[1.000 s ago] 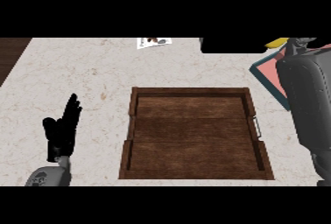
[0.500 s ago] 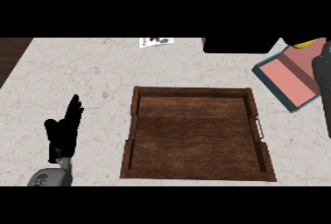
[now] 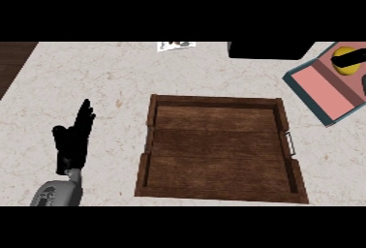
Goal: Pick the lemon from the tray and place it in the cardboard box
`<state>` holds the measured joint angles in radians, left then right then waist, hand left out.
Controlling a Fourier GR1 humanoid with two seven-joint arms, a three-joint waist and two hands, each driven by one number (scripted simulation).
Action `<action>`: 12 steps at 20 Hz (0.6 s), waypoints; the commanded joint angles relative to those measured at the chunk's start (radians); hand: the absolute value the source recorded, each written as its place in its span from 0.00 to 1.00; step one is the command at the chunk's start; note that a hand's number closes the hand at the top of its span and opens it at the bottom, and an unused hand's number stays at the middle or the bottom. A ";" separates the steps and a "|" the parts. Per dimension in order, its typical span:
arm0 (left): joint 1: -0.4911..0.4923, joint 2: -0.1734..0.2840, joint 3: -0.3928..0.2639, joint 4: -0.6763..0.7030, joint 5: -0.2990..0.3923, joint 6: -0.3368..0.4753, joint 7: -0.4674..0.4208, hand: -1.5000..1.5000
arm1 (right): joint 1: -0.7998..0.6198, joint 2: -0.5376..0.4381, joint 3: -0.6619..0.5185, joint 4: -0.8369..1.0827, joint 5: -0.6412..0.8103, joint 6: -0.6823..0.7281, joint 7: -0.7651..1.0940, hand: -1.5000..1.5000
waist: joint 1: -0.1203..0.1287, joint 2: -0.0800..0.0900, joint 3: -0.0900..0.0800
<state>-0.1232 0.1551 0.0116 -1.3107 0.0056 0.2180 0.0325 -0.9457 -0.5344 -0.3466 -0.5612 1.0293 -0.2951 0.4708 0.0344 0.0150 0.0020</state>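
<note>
The lemon is a yellow round shape at the top right, held by my right hand above the cardboard box, which has teal edges and a pink inside. A black part of my right hand lies across the lemon; the rest of that hand and its arm are out of view. The wooden tray lies in the middle of the counter with nothing in it. My left hand rests open on the counter left of the tray, fingers pointing away.
A black block sits at the counter's back edge, left of the box. A small white card lies at the back centre. Dark wood borders the counter at the far left.
My right forearm, which covered the box at the right, has swung out past the right edge. The box and the lemon held over it now show. The left hand has not moved.
</note>
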 commanded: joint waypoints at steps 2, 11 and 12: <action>0.039 -0.028 -0.009 0.025 -0.014 0.008 -0.073 0.50 | -0.017 -0.014 -0.099 0.142 -0.098 -0.088 -0.148 0.00 | 0.012 0.005 0.000; 0.030 0.019 0.034 0.008 0.029 -0.034 -0.017 0.50 | 0.000 0.039 -0.303 0.065 -0.394 -0.142 -0.528 0.00 | -0.011 -0.006 0.001; -0.013 0.018 0.031 0.015 0.003 -0.004 0.009 0.50 | 0.014 0.030 -0.327 0.048 -0.433 -0.115 -0.573 0.00 | -0.025 -0.009 0.001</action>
<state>-0.1066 0.1590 0.0270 -1.3082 0.0126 0.2067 0.0198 -0.9389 -0.5207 -0.5882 -0.4777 0.7203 -0.4154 0.0242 0.0273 0.0115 0.0033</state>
